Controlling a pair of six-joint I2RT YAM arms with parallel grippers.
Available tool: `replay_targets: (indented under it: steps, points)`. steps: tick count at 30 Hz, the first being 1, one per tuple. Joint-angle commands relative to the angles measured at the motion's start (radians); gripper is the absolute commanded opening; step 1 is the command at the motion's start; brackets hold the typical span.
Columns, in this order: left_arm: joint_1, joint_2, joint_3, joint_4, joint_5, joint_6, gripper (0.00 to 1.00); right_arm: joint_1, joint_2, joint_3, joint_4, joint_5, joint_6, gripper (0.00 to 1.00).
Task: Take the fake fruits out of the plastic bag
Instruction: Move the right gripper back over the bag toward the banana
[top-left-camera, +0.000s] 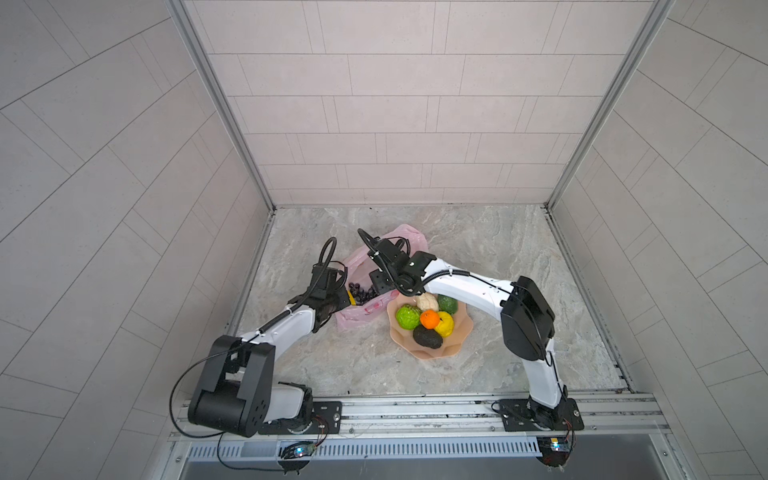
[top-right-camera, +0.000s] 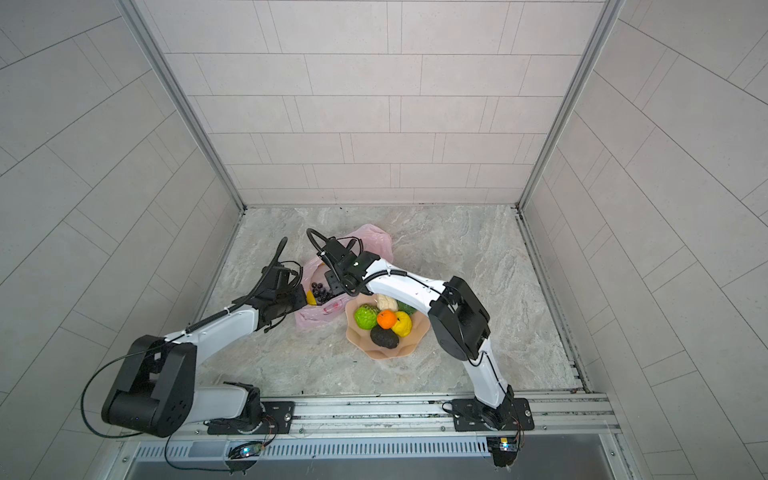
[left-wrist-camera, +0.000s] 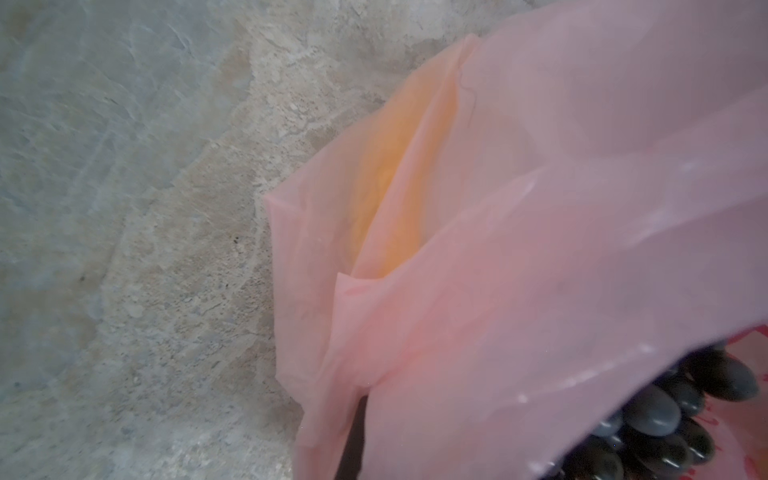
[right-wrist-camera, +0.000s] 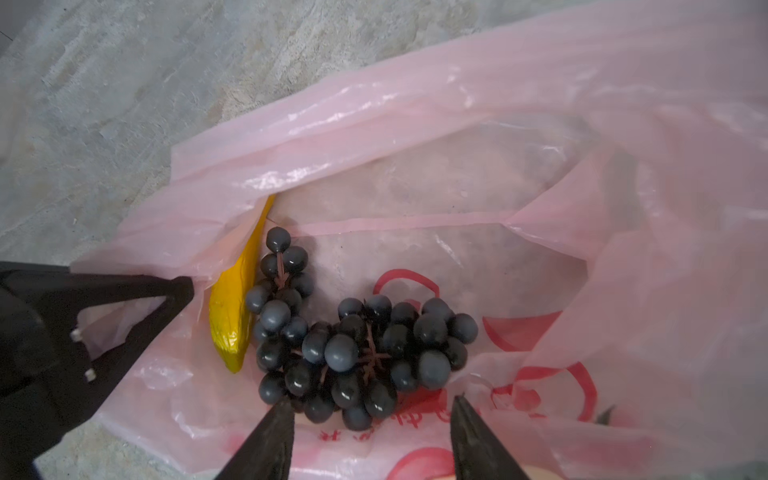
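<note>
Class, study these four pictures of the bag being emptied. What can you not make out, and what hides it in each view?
- Left gripper: left wrist view, the plastic bag drapes over its tips; the grip is unseen.
- Banana: right wrist view, far end under a bag fold.
- Dark green fruit: both top views, right arm overlaps it.
- Red print: right wrist view, cut by the picture's edge, unreadable.

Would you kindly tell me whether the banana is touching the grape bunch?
Touching. The right wrist view shows the grape bunch lying against the banana with no gap between them.
</note>
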Motion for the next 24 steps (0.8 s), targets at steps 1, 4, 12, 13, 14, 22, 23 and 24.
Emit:
replay_targets:
  steps: [1, 4, 12, 13, 14, 22, 23, 24]
  points:
    - [0.027, -0.008, 0.012, -0.038, -0.026, -0.016, 0.03, 0.008, 0.067, 0.073, -0.029, -0.054, 0.022, 0.60]
    - [0.072, -0.045, -0.017, -0.024, -0.016, -0.028, 0.03, 0.006, 0.135, 0.147, -0.021, -0.078, 0.005, 0.61]
    - [0.094, -0.070, -0.035, -0.011, -0.003, -0.034, 0.03, -0.022, 0.312, 0.340, 0.038, -0.074, -0.079, 0.62]
    - [0.094, -0.071, -0.034, -0.014, -0.007, -0.032, 0.03, -0.028, 0.333, 0.369, 0.033, -0.077, -0.095, 0.62]
    - [0.097, -0.073, -0.035, -0.018, -0.014, -0.033, 0.03, -0.033, 0.357, 0.401, 0.026, -0.078, -0.119, 0.62]
    - [0.110, -0.104, -0.052, -0.009, 0.010, -0.052, 0.03, -0.032, 0.377, 0.465, -0.003, -0.156, -0.090, 0.62]
    - [0.110, -0.114, -0.056, -0.004, 0.020, -0.055, 0.03, -0.023, 0.364, 0.447, 0.008, -0.151, -0.058, 0.63]
    - [0.110, -0.128, -0.063, 0.002, 0.028, -0.064, 0.02, -0.013, 0.361, 0.441, 0.017, -0.143, -0.032, 0.63]
